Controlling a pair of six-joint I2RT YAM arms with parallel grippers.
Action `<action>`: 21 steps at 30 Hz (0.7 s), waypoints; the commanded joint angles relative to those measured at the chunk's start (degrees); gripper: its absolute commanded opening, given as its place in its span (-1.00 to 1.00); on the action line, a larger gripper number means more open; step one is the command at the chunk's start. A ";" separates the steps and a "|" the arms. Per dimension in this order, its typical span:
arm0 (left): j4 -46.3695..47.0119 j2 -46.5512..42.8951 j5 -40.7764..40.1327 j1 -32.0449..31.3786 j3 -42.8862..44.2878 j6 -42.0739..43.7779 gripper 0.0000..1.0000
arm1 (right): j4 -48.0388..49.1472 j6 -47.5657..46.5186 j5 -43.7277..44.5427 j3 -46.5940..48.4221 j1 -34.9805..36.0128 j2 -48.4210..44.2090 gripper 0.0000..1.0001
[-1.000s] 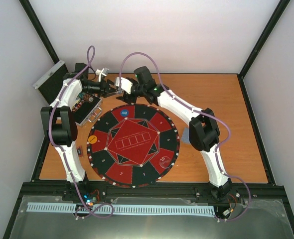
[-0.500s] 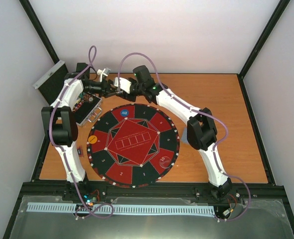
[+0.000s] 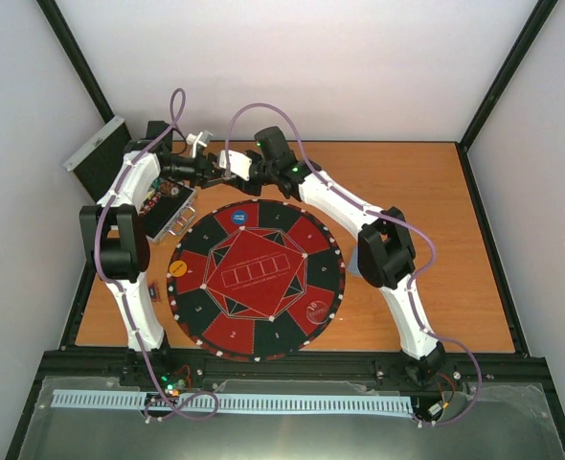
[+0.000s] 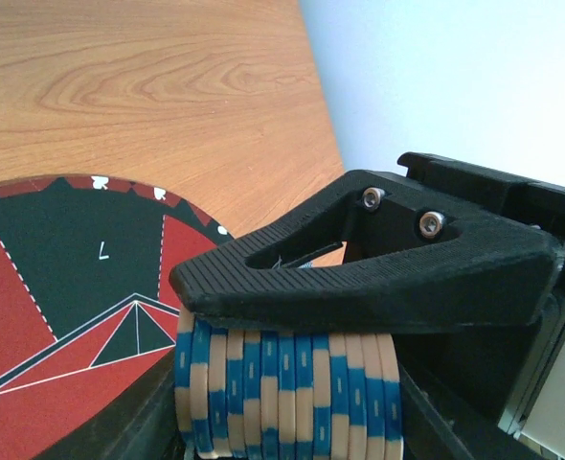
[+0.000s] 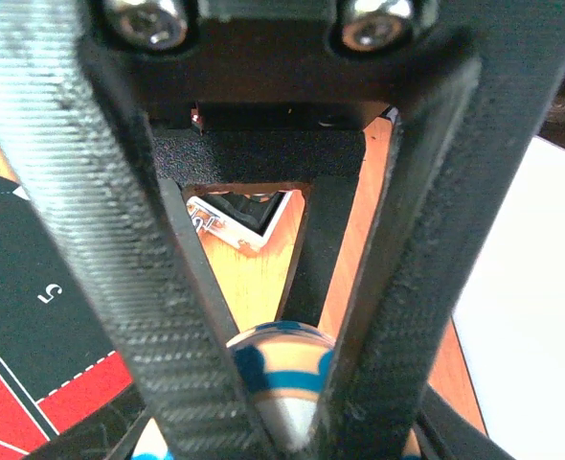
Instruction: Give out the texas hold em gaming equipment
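Moved: right tool (image 3: pixel 223 165) has closed its fingers further, up against the left tool (image 3: pixel 211 175).
Top view: both tools meet above the table (image 3: pixel 426 220), just past the mat (image 3: pixel 257 278) rim at 11 o'clock.
Left wrist: left tool pinches a chip stack (image 4: pixel 292 393) with blue-and-tan edges, held over the mat's rim.
Right wrist: right tool's fingers (image 5: pixel 110 220) flank a blue-white chip (image 5: pixel 282 369); whether they pinch it, cannot tell.
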 commanded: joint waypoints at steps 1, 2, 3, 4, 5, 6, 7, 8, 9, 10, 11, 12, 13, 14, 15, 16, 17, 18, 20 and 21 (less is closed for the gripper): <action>1.54 -3.19 3.21 -0.43 0.53 0.21 -0.99 | -1.37 -0.43 -0.76 1.46 -0.11 -0.01 -0.42; 1.55 -3.25 3.26 -0.46 0.48 0.23 -0.99 | -1.56 -0.47 -0.74 1.49 -0.15 -0.09 -0.46; 1.63 -3.34 3.30 -0.47 0.46 0.25 -0.99 | -1.79 -0.46 -0.80 1.49 -0.11 -0.15 -0.52; 1.59 -3.36 3.31 -0.46 0.45 0.28 -0.99 | -2.02 -0.56 -0.68 1.39 -0.14 -0.27 -0.60; 1.63 -3.32 3.31 -0.45 0.41 0.37 -0.99 | -2.23 -0.63 -0.48 1.45 -0.11 -0.40 -0.75; 1.64 -3.28 3.31 -0.47 0.23 0.50 -0.99 | -2.36 -0.60 -0.28 1.35 -0.14 -0.51 -0.91; 1.76 -3.21 3.31 -0.47 0.01 0.52 -0.99 | -2.54 -0.49 -0.13 1.26 -0.15 -0.71 -0.94; 1.99 -3.11 3.31 -0.47 -0.40 0.41 -0.99 | -2.85 -0.47 -0.12 1.19 -0.15 -0.93 -0.94; 2.37 -3.10 3.23 -0.47 -0.99 0.24 -0.93 | -3.18 -0.34 -0.23 1.12 -0.15 -1.13 -0.94; 2.73 -3.03 3.11 -0.47 -1.44 0.11 -0.83 | -3.45 -0.15 -0.41 0.92 -0.15 -1.42 -0.94; 3.15 -2.98 2.99 -0.47 -1.88 0.02 -0.75 | -3.57 0.03 -0.53 0.61 -0.15 -1.66 -0.95; 3.31 -2.88 2.96 -0.45 -2.11 -0.07 -0.68 | -3.55 0.18 -0.71 0.19 -0.15 -1.98 -0.94; 3.46 -2.72 3.00 -0.44 -2.22 -0.09 -0.63 | -3.54 0.30 -0.75 -0.20 -0.15 -2.34 -0.94; 3.48 -2.60 3.08 -0.47 -2.12 -0.09 -0.58 | -3.63 0.39 -0.96 -0.36 -0.15 -2.64 -0.94; 3.48 -2.45 3.19 -0.47 -2.10 -0.08 -0.54 | -3.75 0.50 -0.95 -0.48 -0.15 -2.82 -0.94; 3.48 -2.32 3.29 -0.47 -2.09 -0.09 -0.51 | -3.92 0.57 -0.95 -0.56 -0.15 -2.92 -0.94; 3.56 -2.23 3.31 -0.47 -2.09 -0.09 -0.47 | -4.16 0.64 -0.99 -0.57 -0.13 -3.05 -0.94; 3.57 -2.20 3.31 -0.47 -2.09 -0.09 -0.43 | -4.42 0.55 -0.84 -0.51 -0.15 -3.10 -0.94; 3.55 -2.14 3.31 -0.47 -2.14 -0.18 -0.35 | -4.86 0.55 -0.85 -0.52 -0.15 -3.23 -0.94; 3.57 -2.14 3.31 -0.47 -2.17 -0.18 -0.31 | -5.05 0.56 -0.89 -0.42 -0.15 -3.32 -0.94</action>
